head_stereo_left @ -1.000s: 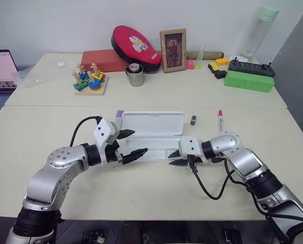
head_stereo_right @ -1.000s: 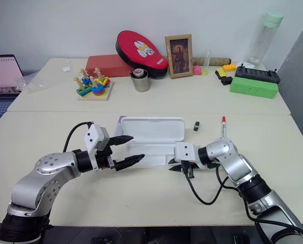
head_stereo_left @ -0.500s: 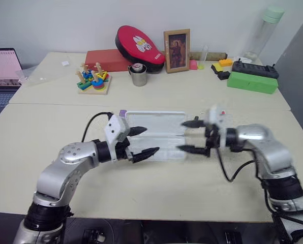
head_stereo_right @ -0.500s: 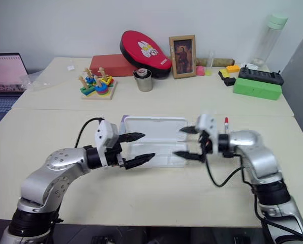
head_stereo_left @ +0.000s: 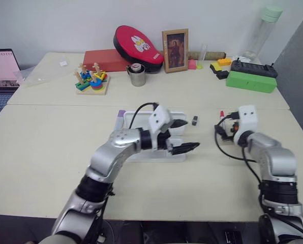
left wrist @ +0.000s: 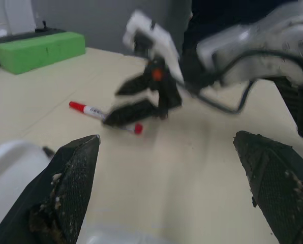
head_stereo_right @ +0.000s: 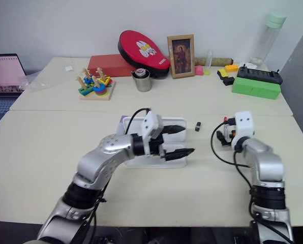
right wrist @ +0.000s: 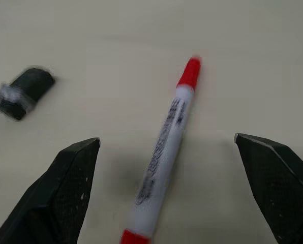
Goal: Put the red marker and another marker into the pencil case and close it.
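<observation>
Loading has not begun: the pencil case [head_stereo_left: 156, 137] lies open, the red marker [right wrist: 164, 152] rests right of it between my right gripper's [right wrist: 167, 190] spread fingers, the purple highlighter [head_stereo_left: 120, 116] at its far-left corner, my left gripper [head_stereo_left: 183, 135] open, empty.

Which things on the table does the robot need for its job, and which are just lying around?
For the job:
red marker
purple highlighter
white pencil case

Just lying about:
small dark block
green box
picture frame
metal cup
wooden stacking toy
</observation>
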You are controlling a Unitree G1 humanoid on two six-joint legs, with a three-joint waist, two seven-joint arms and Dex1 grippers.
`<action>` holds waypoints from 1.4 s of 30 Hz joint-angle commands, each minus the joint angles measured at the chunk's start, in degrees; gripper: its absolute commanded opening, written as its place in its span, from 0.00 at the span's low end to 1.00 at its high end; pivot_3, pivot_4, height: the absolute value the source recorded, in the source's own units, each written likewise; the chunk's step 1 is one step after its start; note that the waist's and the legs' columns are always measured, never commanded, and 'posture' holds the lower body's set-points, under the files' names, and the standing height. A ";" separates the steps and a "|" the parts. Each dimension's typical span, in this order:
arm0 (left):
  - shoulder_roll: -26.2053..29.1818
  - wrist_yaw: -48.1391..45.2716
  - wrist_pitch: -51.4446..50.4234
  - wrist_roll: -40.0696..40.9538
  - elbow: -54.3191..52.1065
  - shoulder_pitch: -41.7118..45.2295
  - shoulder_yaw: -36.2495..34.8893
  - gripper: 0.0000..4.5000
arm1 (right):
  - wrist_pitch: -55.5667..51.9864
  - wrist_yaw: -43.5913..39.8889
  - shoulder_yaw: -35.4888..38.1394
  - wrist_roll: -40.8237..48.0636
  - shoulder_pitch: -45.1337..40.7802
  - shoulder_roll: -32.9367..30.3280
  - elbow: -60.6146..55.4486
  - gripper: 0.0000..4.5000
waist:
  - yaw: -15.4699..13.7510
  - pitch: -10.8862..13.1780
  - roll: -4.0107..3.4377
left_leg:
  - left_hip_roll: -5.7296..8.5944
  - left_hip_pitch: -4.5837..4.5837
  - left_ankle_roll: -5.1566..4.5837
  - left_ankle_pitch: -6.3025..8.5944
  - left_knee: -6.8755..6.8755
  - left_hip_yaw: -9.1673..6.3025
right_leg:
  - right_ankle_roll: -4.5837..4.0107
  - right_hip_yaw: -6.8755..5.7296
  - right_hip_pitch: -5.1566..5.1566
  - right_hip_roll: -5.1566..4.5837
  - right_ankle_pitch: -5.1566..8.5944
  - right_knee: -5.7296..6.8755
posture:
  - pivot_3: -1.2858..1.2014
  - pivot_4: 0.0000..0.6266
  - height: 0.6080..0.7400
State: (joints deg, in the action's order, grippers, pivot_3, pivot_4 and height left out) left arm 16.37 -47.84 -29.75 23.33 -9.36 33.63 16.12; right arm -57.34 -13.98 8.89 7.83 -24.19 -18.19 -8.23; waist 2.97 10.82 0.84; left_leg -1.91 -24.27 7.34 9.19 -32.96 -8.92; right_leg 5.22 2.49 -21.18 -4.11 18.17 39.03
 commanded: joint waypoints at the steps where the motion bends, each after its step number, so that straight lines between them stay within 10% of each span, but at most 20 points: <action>1: -1.83 1.43 2.67 -1.34 0.36 1.24 -0.43 1.00 | -2.55 3.09 0.06 -0.82 1.27 0.69 -0.87 0.99 | 0.20 -0.03 -0.05 | 0.00 0.02 0.00 0.00 0.00 0.00 | 0.00 0.01 0.01 0.00 0.00 -0.01 | 0.52 0.24 1.00; 18: -1.98 2.44 2.48 -2.18 -0.69 0.62 -1.73 1.00 | 3.34 5.67 -0.48 -1.61 -1.25 -1.78 2.85 0.08 | -0.27 -0.06 -0.08 | 0.00 0.35 -0.01 0.00 -0.02 -0.02 | 0.04 0.00 0.40 0.00 -0.01 -0.04 | 0.52 0.24 1.00; 26: 4.42 4.68 -2.58 1.97 -9.84 -4.67 -9.48 1.00 | 27.69 -10.40 -0.22 7.83 -9.46 -2.89 -2.57 0.07 | 1.33 0.02 -0.21 | 0.00 0.30 -0.01 0.00 0.06 0.04 | 0.04 0.10 0.16 0.00 -0.01 0.00 | 0.52 0.24 1.00; 30: 11.80 4.80 -6.11 3.89 -17.90 -13.03 -15.45 1.00 | 21.14 -25.27 -3.30 21.29 -12.32 -5.34 -10.23 0.07 | 2.22 0.02 -0.23 | -0.01 0.29 -0.04 0.01 0.17 0.01 | 0.01 0.11 0.14 0.01 0.02 -0.04 | 0.52 0.24 1.00; 42: 20.79 5.51 -5.93 5.92 -23.09 -37.43 -30.80 1.00 | 41.20 -42.00 -36.32 -2.18 -17.90 -10.46 3.32 0.07 | 0.76 0.04 -0.19 | -0.01 0.28 -0.09 0.05 0.13 0.01 | 0.00 0.04 0.12 0.00 0.04 -0.03 | 0.52 0.24 1.00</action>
State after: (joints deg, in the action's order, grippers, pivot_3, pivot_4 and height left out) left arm 36.47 -42.12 -36.80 28.17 -29.47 -2.67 -12.35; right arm -22.07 -55.33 -24.85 10.61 -40.28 -29.00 -8.32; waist 3.73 10.86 0.65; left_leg -1.92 -23.98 7.25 9.24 -32.83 -8.91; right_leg 5.22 2.53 -21.07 -4.11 18.21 38.99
